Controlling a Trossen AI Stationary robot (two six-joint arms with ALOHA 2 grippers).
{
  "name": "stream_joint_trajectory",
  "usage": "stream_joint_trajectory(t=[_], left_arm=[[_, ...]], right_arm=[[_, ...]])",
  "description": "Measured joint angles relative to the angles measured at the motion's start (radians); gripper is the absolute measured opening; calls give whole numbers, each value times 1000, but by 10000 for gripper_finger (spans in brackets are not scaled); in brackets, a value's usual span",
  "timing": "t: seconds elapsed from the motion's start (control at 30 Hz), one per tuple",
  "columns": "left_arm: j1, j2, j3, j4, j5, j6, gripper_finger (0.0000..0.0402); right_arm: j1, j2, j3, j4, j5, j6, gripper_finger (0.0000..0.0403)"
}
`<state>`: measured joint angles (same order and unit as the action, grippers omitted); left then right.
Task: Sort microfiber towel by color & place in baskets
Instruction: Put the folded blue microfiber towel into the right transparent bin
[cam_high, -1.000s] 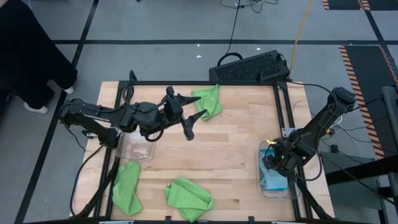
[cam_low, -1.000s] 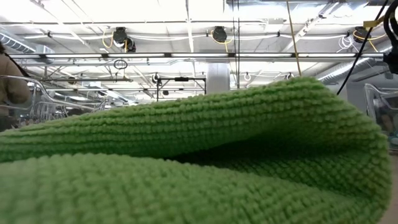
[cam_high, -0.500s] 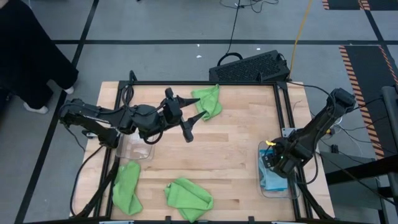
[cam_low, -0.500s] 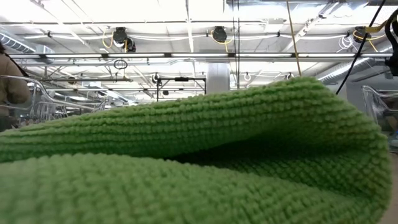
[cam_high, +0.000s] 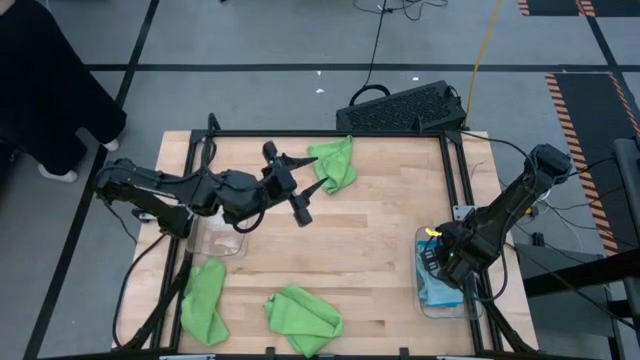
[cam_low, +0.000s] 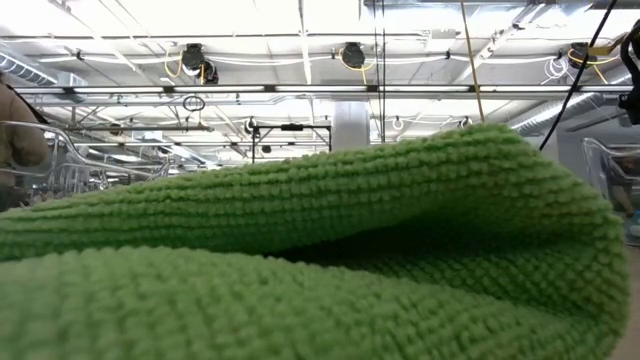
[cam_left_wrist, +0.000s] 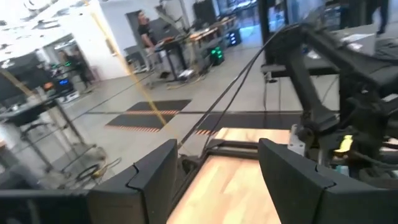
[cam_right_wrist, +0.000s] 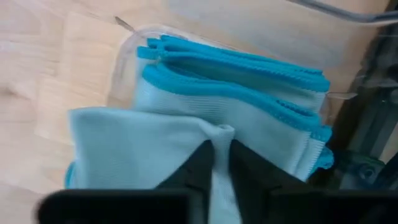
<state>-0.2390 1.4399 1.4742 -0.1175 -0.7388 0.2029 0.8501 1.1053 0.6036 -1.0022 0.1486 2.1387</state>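
Light blue towels (cam_right_wrist: 236, 81) lie stacked in the clear basket (cam_high: 452, 306) at the table's right edge. My right gripper (cam_high: 440, 268) points down into it, shut on the top towel. Three lime green towels lie flat on the table: one at the far middle (cam_high: 335, 165), one near left (cam_high: 205, 300), one near middle (cam_high: 300, 318), which fills the low view (cam_low: 300, 260). A second clear basket (cam_high: 218, 240) stands at the left. Above the table beside it, my left gripper (cam_high: 290, 185) hangs open and level, holding nothing. My right gripper pinches a raised fold (cam_right_wrist: 222, 132) of the top light blue towel between its two fingers (cam_right_wrist: 199, 165), coming from above and pointing down. The towel lies on the stack inside the basket, its other parts spread flat.
A black perforated crate (cam_high: 405, 108) sits off the table's far edge. A person in dark clothes (cam_high: 50, 90) stands beyond the far left corner. Bare wood (cam_high: 370, 240) lies between the two baskets. Black frame rails run along the table's sides.
My left gripper has rolled a little about the line it points along, staying in place above the table. The towels and baskets lie as before.
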Motion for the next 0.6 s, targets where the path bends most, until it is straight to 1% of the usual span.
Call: stream_joint_trajectory(t=[0.03,0.1,0.23,0.33,0.4,0.5,0.6], left_arm=[[-3,0,0,-6,-12,-7,227],[-11,-1,0,-20,-21,-27,227],[-32,-1,0,-52,-21,-49,227],[-47,-1,0,-63,-21,-66,227],[-54,-1,0,-61,-22,-116,227],[-61,-1,0,-61,-21,-221,227],[-66,-1,0,-65,-28,-282,227]], right_arm=[[0,1,12,-12,5,1,26],[-1,1,48,-40,15,2,11],[-6,0,109,-89,5,0,12],[-5,2,115,-112,-22,6,7],[-3,13,102,-172,-22,21,7],[-12,41,94,-175,-18,32,10],[-12,82,100,-179,-18,31,12]])
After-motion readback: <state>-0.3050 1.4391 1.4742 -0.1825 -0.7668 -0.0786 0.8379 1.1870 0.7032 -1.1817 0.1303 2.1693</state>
